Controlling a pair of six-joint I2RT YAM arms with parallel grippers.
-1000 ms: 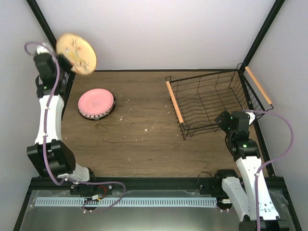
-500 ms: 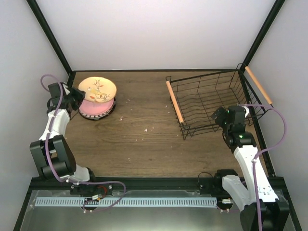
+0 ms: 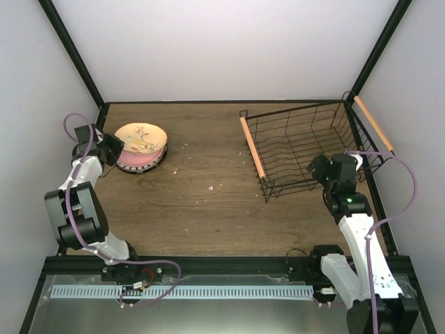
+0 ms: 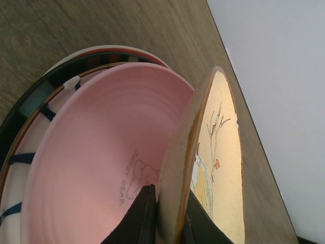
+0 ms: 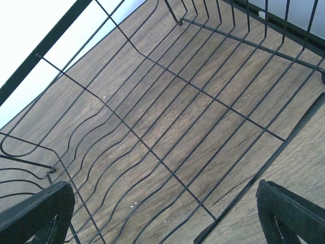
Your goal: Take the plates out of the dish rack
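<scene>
A tan floral plate [image 3: 141, 137] [image 4: 223, 152] leans tilted over the pink plate [image 3: 136, 162] [image 4: 101, 152], which tops a stack at the far left of the table. My left gripper [image 3: 111, 146] [image 4: 167, 190] is shut on the tan plate's near rim. Under the pink plate I see a white plate with dark stripes [image 4: 20, 162] and a red rim [image 4: 117, 51]. The black wire dish rack [image 3: 252, 146] [image 5: 162, 162] stands at the right with no plates in it. My right gripper [image 3: 318, 170] [image 5: 162, 203] hangs open over the rack's near edge, its fingers [image 5: 40, 213] holding nothing.
The rack has two tan wooden handles, one on its left side and one [image 3: 374, 124] against the right frame post. Small white crumbs [image 3: 212, 186] dot the brown table between the stack and the rack. Black frame posts and pale walls close in the back.
My left arm swung the tan plate down from high at the back left onto the stack, where it now leans lower. The right gripper shifted only slightly by the rack.
</scene>
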